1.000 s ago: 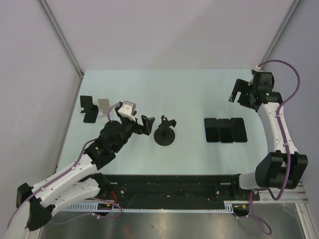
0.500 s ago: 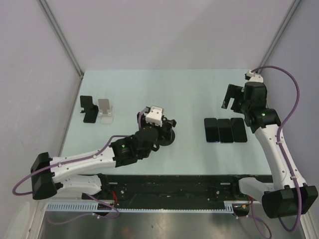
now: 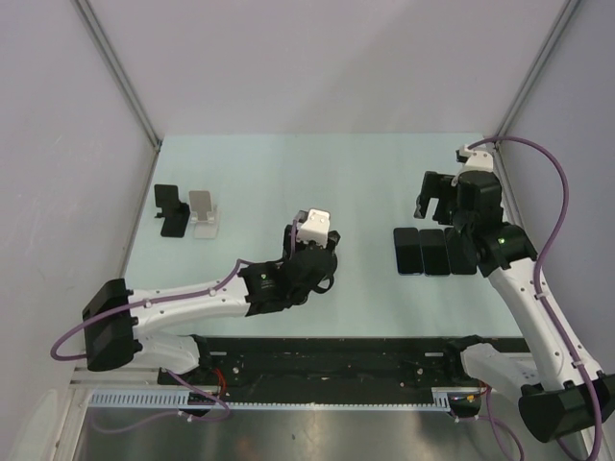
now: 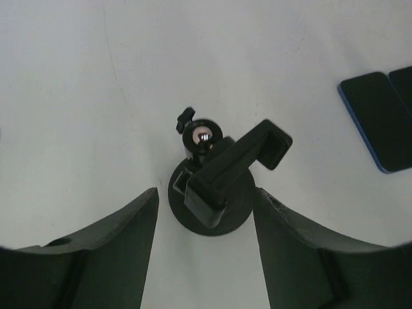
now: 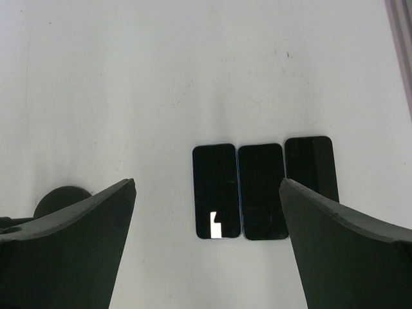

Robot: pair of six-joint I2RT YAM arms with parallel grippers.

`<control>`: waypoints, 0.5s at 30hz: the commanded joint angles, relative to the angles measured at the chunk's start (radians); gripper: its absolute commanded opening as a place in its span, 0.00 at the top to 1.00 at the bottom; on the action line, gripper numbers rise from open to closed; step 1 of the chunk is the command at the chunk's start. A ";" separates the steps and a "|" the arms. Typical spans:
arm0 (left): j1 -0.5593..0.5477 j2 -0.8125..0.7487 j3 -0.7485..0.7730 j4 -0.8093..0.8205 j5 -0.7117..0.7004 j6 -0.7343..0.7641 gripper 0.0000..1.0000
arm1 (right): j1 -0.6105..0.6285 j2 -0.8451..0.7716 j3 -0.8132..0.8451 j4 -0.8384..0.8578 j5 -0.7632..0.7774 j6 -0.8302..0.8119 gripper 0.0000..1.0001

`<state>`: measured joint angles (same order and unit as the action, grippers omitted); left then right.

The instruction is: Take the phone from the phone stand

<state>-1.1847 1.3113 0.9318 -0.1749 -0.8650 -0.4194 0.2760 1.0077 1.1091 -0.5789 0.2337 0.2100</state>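
Here, on the pale counter (image 3: 317, 173), the left gripper (image 4: 205, 196) hangs spread wide astride the black phone stand (image 4: 232, 164) mid-counter. The right gripper (image 5: 207, 183), likewise spread, hovers over three phones (image 5: 261, 190) lying flat, seemingly touching, near the right edge.

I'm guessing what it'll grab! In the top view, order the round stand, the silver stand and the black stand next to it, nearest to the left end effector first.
1. Round stand: mid-table, right under the left end effector.
2. Silver stand: off to the left.
3. Black stand: farthest left, beside the silver one.
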 commanded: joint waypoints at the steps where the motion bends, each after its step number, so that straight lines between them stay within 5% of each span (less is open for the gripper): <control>1: -0.003 -0.001 0.045 -0.046 -0.037 -0.056 0.42 | 0.015 -0.037 -0.006 0.057 0.053 -0.008 0.00; 15: 0.060 -0.086 -0.004 -0.049 0.020 -0.065 0.97 | 0.019 -0.047 -0.018 0.070 0.019 -0.018 0.00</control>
<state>-1.1526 1.2915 0.9283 -0.2554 -0.8669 -0.4618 0.2874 0.9775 1.0935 -0.5529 0.2543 0.2054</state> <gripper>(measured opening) 0.117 0.994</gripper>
